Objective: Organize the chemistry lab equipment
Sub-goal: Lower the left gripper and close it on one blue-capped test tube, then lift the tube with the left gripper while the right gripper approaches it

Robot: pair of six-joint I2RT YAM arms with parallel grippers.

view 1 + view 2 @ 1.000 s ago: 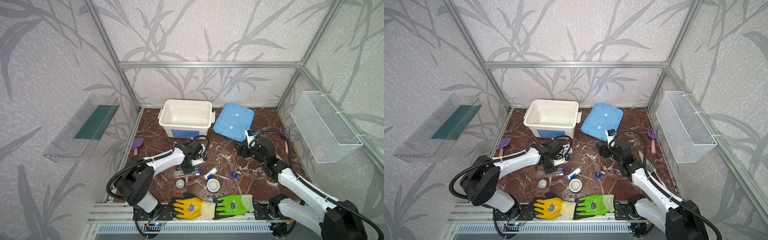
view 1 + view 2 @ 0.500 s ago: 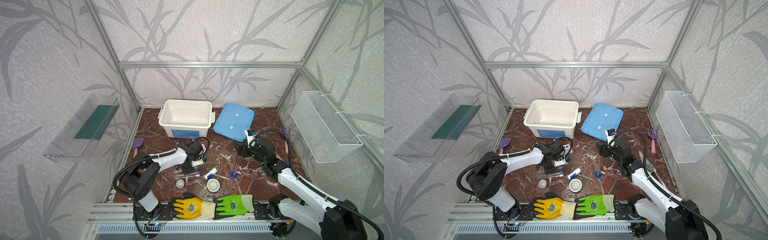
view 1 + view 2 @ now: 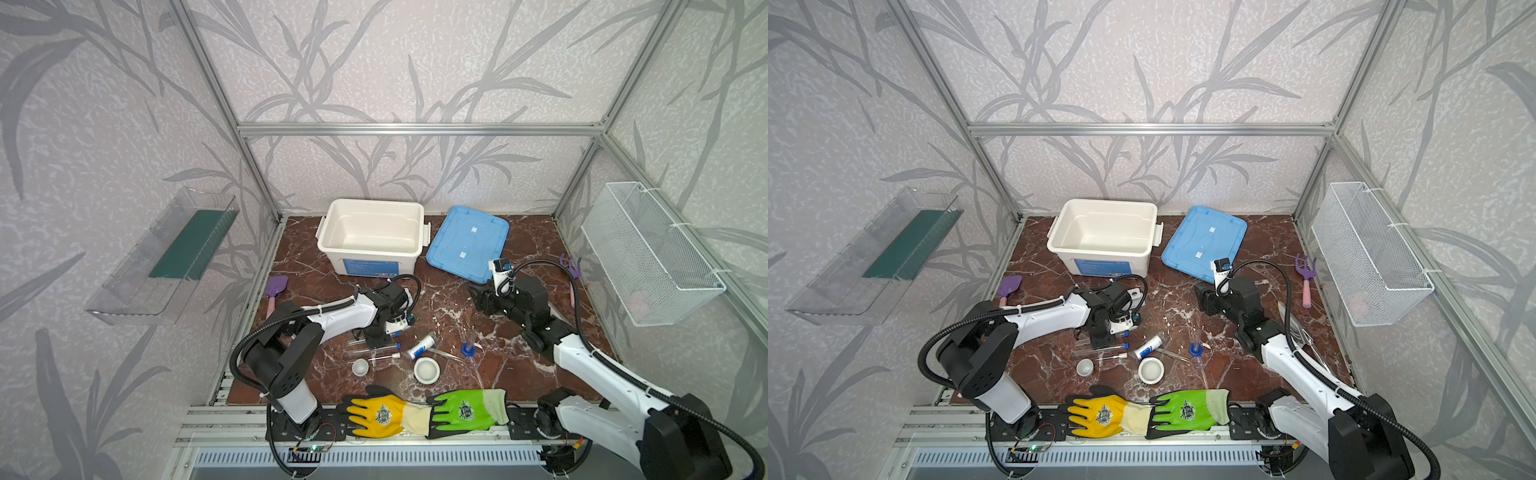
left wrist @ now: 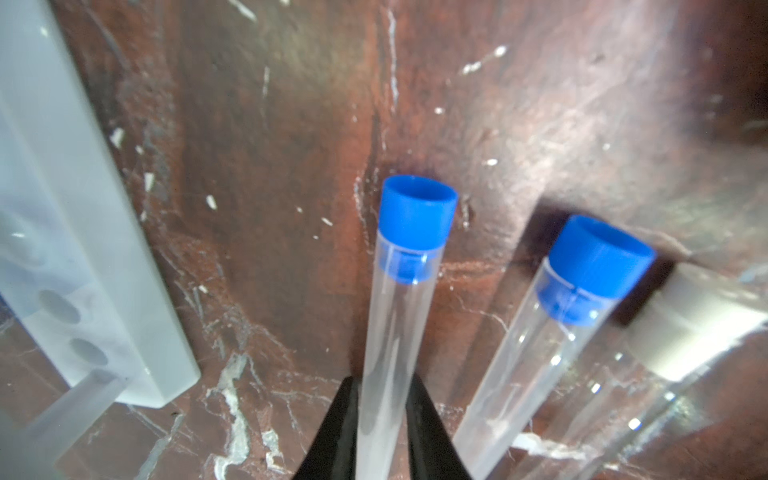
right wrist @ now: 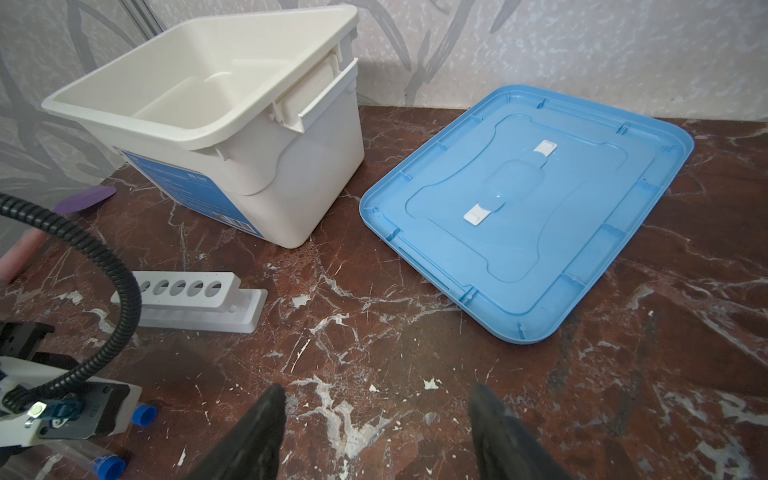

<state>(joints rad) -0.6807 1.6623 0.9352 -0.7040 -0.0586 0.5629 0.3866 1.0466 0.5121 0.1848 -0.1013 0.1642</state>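
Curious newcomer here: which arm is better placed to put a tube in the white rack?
Likely left: the left gripper grips a blue-capped tube beside the rack; the right gripper is open and empty.

In the left wrist view, the white six-hole plastic rack [image 4: 95, 257] is blurred and cropped, and the clear blue-capped test tube [image 4: 395, 332] runs off the edge. In a top view, lower centre, the thin metal tweezers [image 3: 446, 354] barely resolve.

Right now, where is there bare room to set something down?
Widest bare marble: between the white bin, the blue lid and the right gripper. Smaller patch: between the blue-based vessel and the right arm. Crowded: front centre, around the test tubes, dishes and vial.
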